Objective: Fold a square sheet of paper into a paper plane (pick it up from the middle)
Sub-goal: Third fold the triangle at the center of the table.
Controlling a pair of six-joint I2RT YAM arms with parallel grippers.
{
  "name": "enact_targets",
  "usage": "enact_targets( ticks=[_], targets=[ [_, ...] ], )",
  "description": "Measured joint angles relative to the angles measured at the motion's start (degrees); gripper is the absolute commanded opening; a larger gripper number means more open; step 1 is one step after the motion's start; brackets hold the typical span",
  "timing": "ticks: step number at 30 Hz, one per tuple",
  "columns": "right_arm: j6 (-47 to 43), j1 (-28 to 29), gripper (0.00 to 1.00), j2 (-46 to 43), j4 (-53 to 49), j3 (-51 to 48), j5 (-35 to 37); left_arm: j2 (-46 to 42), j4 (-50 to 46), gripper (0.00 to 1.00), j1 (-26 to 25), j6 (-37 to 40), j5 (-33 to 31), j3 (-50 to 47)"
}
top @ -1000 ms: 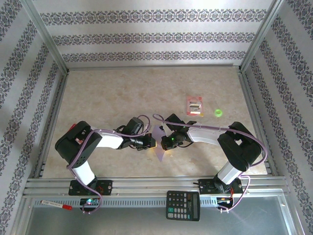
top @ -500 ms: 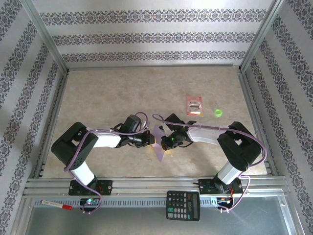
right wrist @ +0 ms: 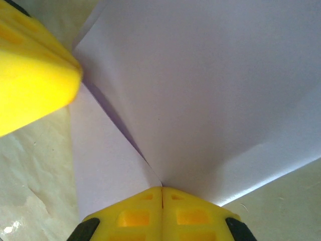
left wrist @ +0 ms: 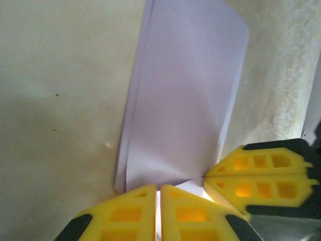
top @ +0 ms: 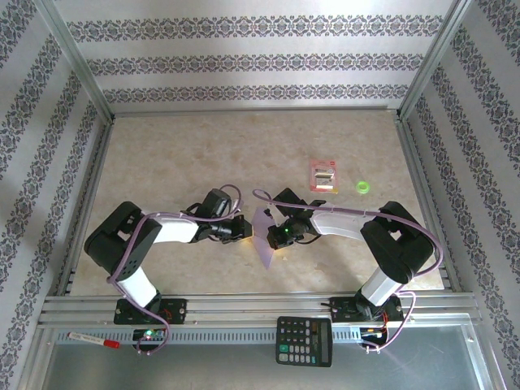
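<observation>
The paper [top: 266, 250] is folded over but is not yet a plane. It is at the near middle of the table [top: 203, 154], between the two arms. In the left wrist view two layers lie on each other, and their long edges on one side do not quite match.

The right gripper [right wrist: 161, 192] has its fingers pressed together on the paper, right where a crease runs in. The left gripper [left wrist: 159, 195] sits at the paper's short edge. Its fingers are almost together, with a thin slit between them. I cannot tell if they pinch the paper or just touch it.

I think the job now is to make a fold neat. The right gripper should hold tight so the paper cannot slip. The left one should go slow and not tug, since thin paper bends and tears. Line the edges up first, then press the crease flat on the table.
</observation>
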Motion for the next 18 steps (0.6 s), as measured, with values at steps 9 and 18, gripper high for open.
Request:
enact_targets(
  ticks=[9, 18],
  targets=[
    [0.00, 0.00, 0.00, 0.11, -0.13, 0.11, -0.02, -0.11, -0.09, 0.07, -1.42, -0.15, 1.14, 0.72],
    [-0.04, 0.00, 0.00, 0.24, -0.42, 0.35, -0.09, 3.96, -0.13, 0.05, -1.36, 0.13, 1.57, 1.95]
  ],
)
